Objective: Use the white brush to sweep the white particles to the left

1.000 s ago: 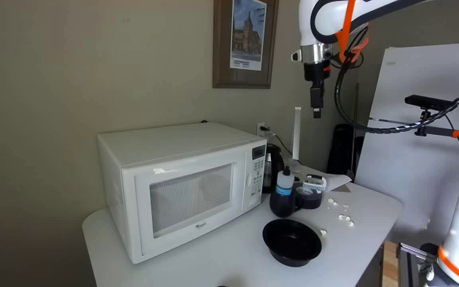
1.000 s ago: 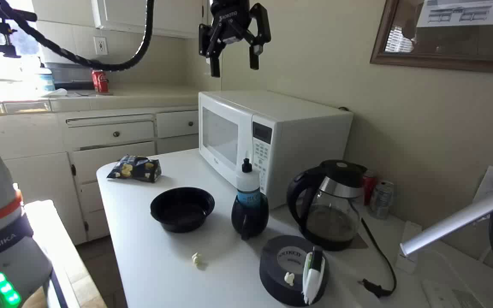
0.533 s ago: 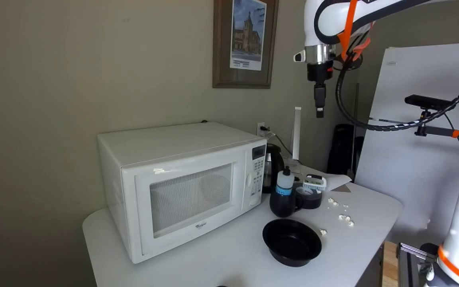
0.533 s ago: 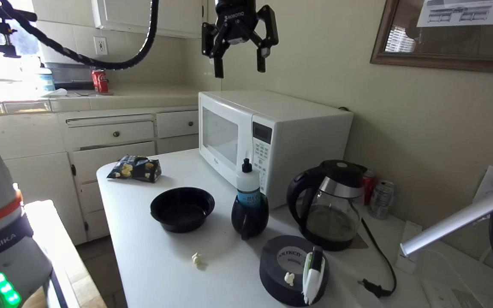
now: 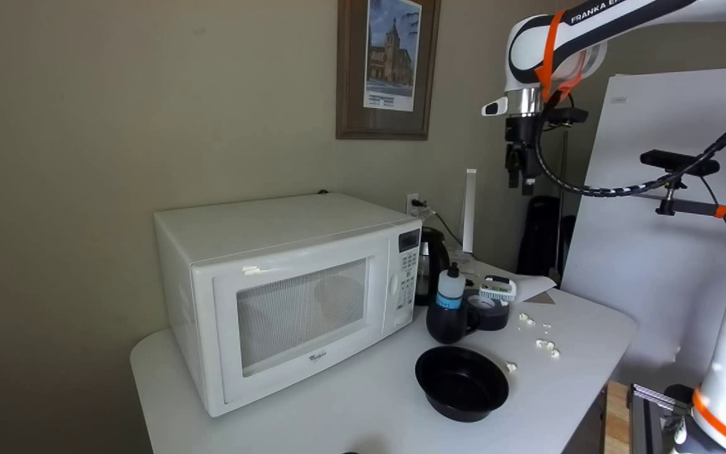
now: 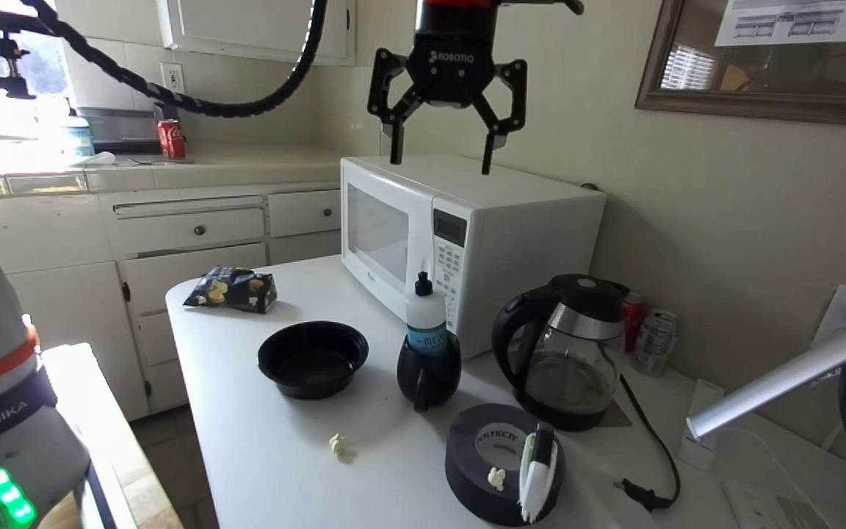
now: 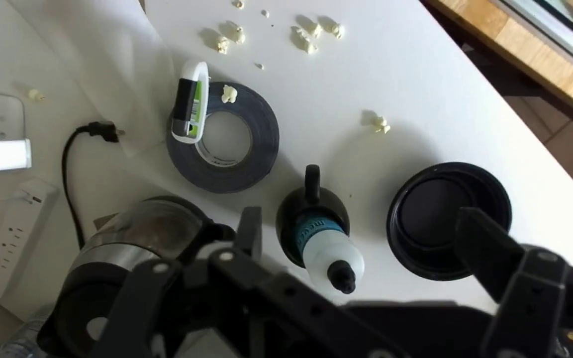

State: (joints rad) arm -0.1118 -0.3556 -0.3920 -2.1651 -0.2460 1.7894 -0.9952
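The white brush (image 7: 202,94) lies on a dark tape roll (image 7: 261,141), bristles hidden in the wrist view. It also shows in both exterior views (image 5: 497,288) (image 6: 538,477). The white particles (image 7: 311,45) are popcorn-like bits scattered on the white table; more white particles lie near the roll (image 7: 230,40). A single bit (image 7: 381,124) lies near the black bowl (image 7: 430,214), and another (image 7: 230,93) sits on the roll. My gripper (image 6: 441,167) is open and empty, high above the table; it also shows in an exterior view (image 5: 520,188) and the wrist view (image 7: 358,216).
A black mug (image 6: 429,378) holding a white bottle (image 6: 425,308) stands between bowl and roll. A glass kettle (image 6: 570,375) and a white microwave (image 6: 526,198) stand behind. A snack bag (image 6: 232,289), a power strip (image 7: 15,238) and a plug cord (image 7: 70,184) lie around.
My gripper has moved right and slightly down in both exterior views, and the wrist has turned. The fingers stay open. The brush, bits and bowl have not moved.
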